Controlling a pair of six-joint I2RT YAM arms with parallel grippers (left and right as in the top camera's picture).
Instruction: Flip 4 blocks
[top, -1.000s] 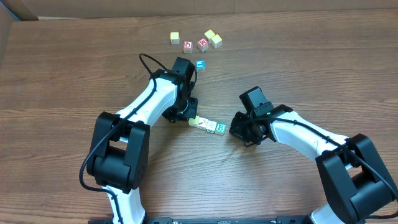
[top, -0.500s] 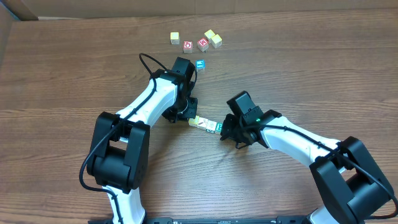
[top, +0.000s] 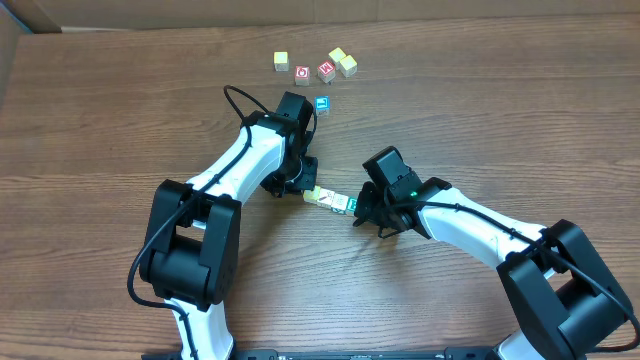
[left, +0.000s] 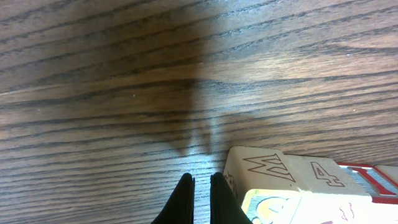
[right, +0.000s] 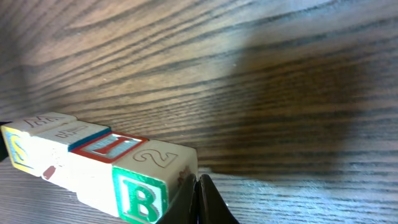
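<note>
The blocks lie touching in a short row between my two grippers. In the right wrist view the nearest block shows a green "B" on its end face and a "2" on top. Behind it comes a red-and-blue framed block. My right gripper is shut and empty, its tips against the "B" block's right side. My left gripper is shut on nothing, its fingers beside the "M" block at the row's other end. From overhead, the left gripper and right gripper flank the row.
A blue-printed cube sits just beyond the left arm. Farther back lie two red-printed cubes and three yellow ones. A cardboard wall lines the table's far edge.
My right arm swung left until its gripper reached the "B" end of the row, and it has held there for the last half second. The left arm has not moved.
</note>
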